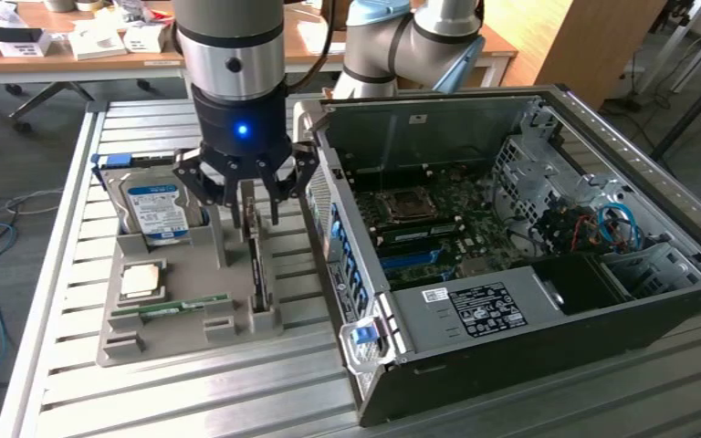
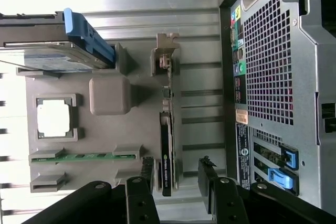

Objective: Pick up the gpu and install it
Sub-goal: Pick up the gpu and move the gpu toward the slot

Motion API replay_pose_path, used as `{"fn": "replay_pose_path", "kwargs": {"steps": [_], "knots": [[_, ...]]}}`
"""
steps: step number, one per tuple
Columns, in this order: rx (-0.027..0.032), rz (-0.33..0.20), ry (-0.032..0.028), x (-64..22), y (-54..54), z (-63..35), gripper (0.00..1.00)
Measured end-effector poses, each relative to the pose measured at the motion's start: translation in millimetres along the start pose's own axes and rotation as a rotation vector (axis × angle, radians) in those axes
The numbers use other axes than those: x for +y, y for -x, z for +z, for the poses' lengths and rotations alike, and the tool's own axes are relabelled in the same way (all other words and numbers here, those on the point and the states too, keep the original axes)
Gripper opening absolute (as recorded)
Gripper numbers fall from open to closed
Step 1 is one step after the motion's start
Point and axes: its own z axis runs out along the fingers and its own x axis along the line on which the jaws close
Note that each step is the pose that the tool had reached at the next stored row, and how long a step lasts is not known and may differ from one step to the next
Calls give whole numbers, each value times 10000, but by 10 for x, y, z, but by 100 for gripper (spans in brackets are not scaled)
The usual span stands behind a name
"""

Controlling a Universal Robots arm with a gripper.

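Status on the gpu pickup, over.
End effector open, straddling gpu. It stands on edge in grey holder, not gripped. Hard drive beside it, apart.

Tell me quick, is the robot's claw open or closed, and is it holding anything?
The gripper: open, holding nothing; its fingers sit on either side of the graphics card, which stands on edge in the grey tray.

Cluttered wooden desk (image 1: 56,20) behind slatted metal table (image 1: 180,392).
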Motion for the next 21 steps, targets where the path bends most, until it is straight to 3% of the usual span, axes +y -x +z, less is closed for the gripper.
{"fn": "replay_pose_path", "kwargs": {"steps": [21], "knots": [[-1, -1, 0, -4, -2, 97, 47]]}}
